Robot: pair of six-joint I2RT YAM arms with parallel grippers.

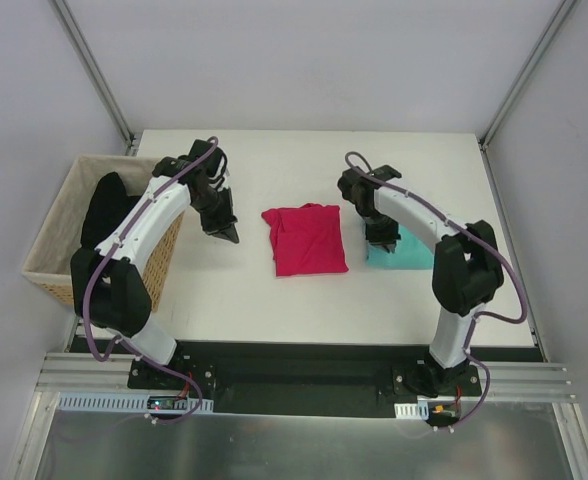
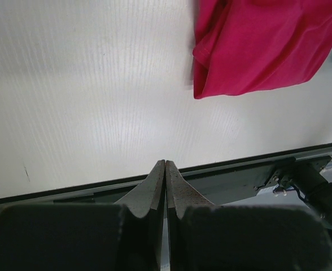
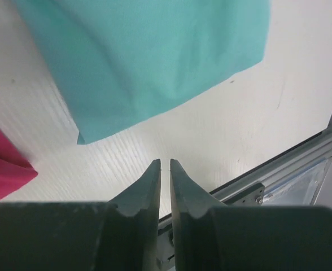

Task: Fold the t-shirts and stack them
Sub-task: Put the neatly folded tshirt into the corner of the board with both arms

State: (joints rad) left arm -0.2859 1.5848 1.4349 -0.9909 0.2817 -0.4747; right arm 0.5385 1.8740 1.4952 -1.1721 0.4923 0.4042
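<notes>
Pink t-shirt [image 1: 306, 240]: lies folded into a rough rectangle near the middle of the white surface [image 1: 224, 300], one sleeve corner poking out at its far left. Flat, with a few soft creases.

Teal t-shirt [image 1: 411, 256]: lies folded just to the right of the pink one, with a strip of bare surface between them. Not stacked. Partly covered from above by the right arm.

Left fingers [image 1: 228, 233]: clenched tip to tip, with nothing between them. Hang over bare surface to the left of the pink t-shirt, clear of the cloth. From the left wrist, closed tips [image 2: 161, 175] point at empty white surface, with the pink cloth [image 2: 267, 45] up and to the right.

Right fingers [image 1: 382, 241]: parted by a thin slit and grasping nothing. Sit over the teal t-shirt's left part in the overhead view. From the right wrist, tips [image 3: 156, 169] stand over bare surface just short of the teal cloth's [image 3: 143, 62] near edge, with a pink corner [image 3: 2, 169] at the far left. Contact with the surface: none.

Wicker basket [image 1: 59, 230]: stands off the surface's left edge beside the left arm, holding a black bundle [image 1: 104, 205].
</notes>
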